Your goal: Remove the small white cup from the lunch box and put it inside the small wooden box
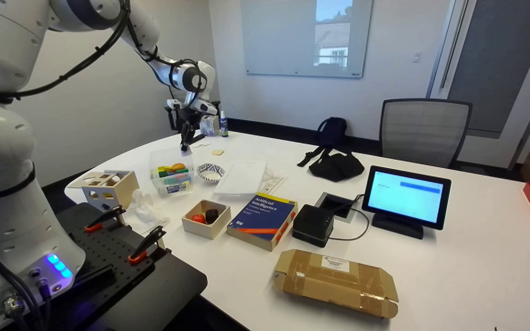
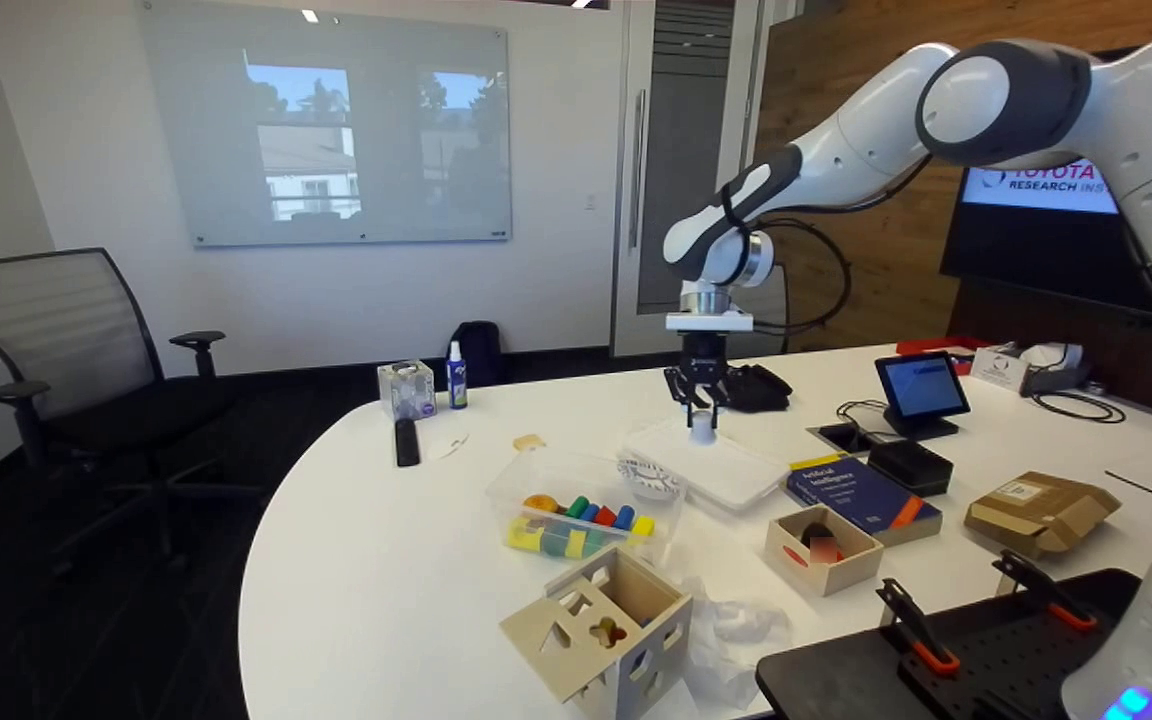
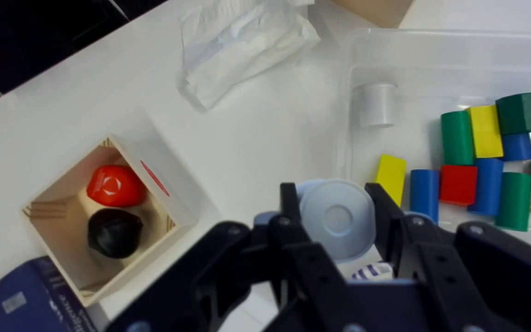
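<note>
Well, lunch box [image 3: 445,53] w/ blocks [image 3: 458,184], prob.

I'm holding the cup [image 3: 339,221] in the gripper [image 3: 331,191]. In an exterior view I'm seeing blocks [image 1: 167,174] lying in the lunch box [image 1: 164,158], bowl [image 1: 210,172] sitting between that and the tray [image 1: 242,177], shape sorter [image 1: 126,191] standing left. Two objects [image 1: 198,218] are sitting in the small wooden box [image 1: 221,224], book [image 1: 261,218] lying just right.
</note>
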Tool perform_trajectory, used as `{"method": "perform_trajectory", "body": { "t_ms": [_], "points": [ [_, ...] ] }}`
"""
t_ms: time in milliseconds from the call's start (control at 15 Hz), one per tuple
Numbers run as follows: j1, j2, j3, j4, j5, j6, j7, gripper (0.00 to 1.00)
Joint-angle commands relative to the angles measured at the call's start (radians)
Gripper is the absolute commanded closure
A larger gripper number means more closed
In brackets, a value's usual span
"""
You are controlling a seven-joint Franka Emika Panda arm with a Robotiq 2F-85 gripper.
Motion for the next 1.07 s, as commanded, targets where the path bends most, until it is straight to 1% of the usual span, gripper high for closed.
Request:
{"method": "perform_trajectory", "body": {
  "t_ms": [0,333,533,733,933,1000],
  "points": [
    [-0.061,-0.133,-0.022,-0.246,0.078,0.089,0.025,0.85],
    [-0.140,-0.204,-0.079,-0.520,0.117,0.192,-0.002,0.85],
    [-0.153,-0.239,-0.117,-0.661,0.098,0.302,0.023,0.85],
    [-0.162,-0.235,-0.126,-0.738,0.107,0.434,0.009,0.85],
    [-0.165,-0.221,-0.108,-0.766,0.123,0.571,-0.006,0.85],
    [-0.168,-0.218,-0.098,-0.765,0.131,0.601,-0.010,0.85]
  ]
}}
